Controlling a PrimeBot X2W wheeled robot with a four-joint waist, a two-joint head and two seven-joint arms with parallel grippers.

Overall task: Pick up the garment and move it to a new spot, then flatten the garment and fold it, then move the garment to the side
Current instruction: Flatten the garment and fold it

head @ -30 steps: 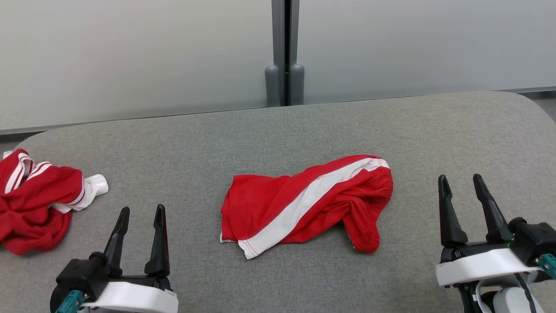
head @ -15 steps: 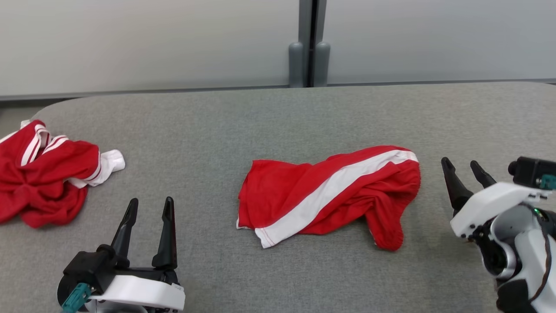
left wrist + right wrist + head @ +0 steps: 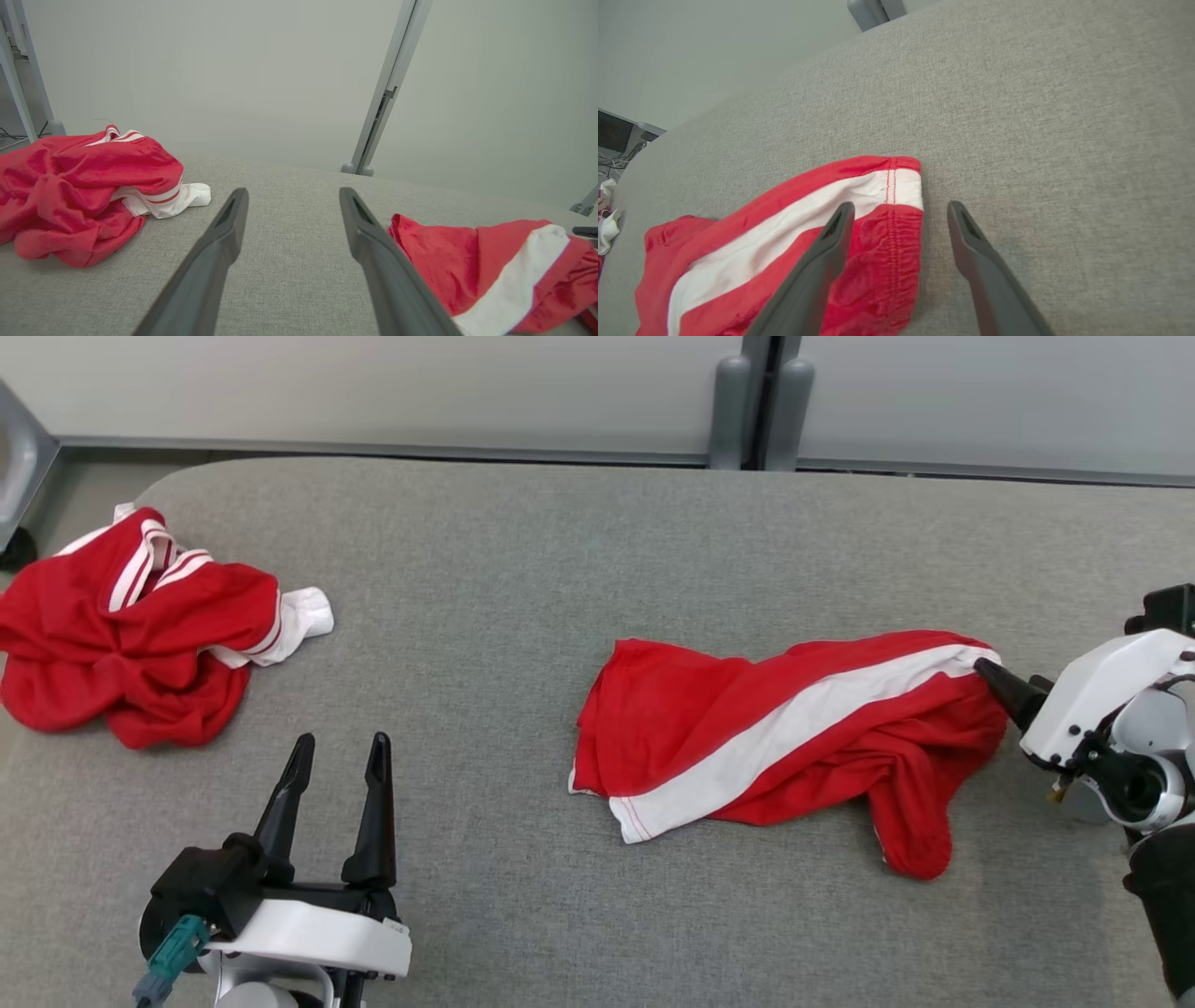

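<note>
Red shorts (image 3: 784, 728) lie crumpled at the middle of the table (image 3: 523, 569). The right gripper (image 3: 901, 210), fingers spread, is poised over their waistband (image 3: 896, 242). The left gripper (image 3: 339, 751), also spread and empty, is near the table's front. The cloth looks light and limp, probably best pinched at the thicker elastic waistband.

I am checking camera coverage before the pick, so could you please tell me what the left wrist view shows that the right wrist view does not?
Left wrist view: the open left hand over the grey table, and, clearly, the crumpled red-and-white garment. Right wrist view: the open right hand with the gathered waistband between its fingers. Both: the red shorts with their white stripe, lying on that table.
</note>
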